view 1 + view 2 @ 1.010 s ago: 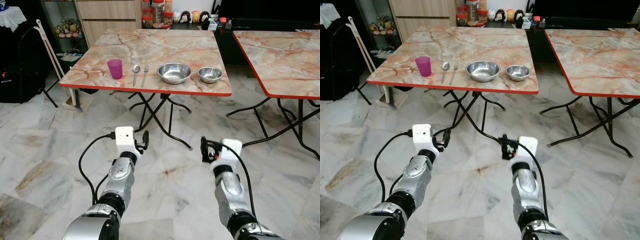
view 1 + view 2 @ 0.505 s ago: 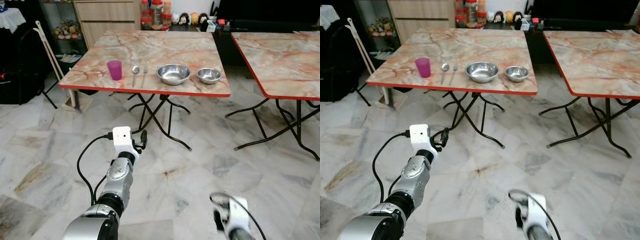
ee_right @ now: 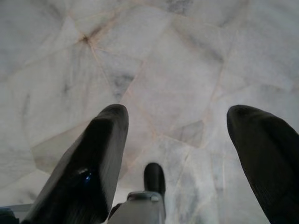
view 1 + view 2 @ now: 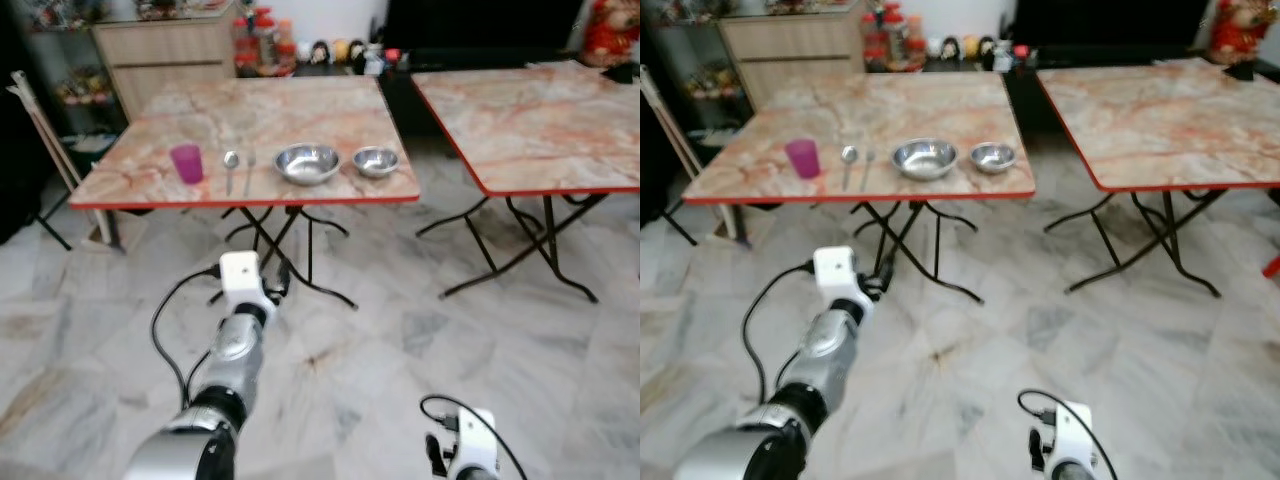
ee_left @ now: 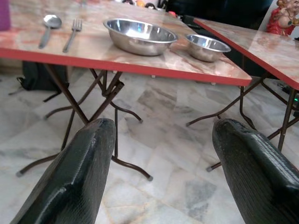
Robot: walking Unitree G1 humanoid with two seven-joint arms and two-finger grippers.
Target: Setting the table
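Standing back from a set marble-pattern desk [image 4: 150,170] with red edge.
In a row near its front edge: purple plastic cup [image 4: 186,163], silver spoon [image 4: 231,169], silver fork [image 4: 250,167], big shiny steel bowl [image 4: 307,164], small shiny steel bowl [image 4: 376,161]. Left end effector [image 5: 159,175] raised toward desk, fingers wide apart, holding nothing. Right end effector [image 3: 180,163] hanging low over marble floor [image 3: 177,60], wide open too.

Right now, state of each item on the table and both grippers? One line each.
Purple cup: upright on the table, near its front edge.
Spoon: lying flat beside the cup.
Fork: lying flat next to the spoon.
Large bowl: upright, empty.
Small bowl: upright, empty.
Left gripper: open, holding nothing, short of the table.
Right gripper: open, holding nothing, pointing at the floor.
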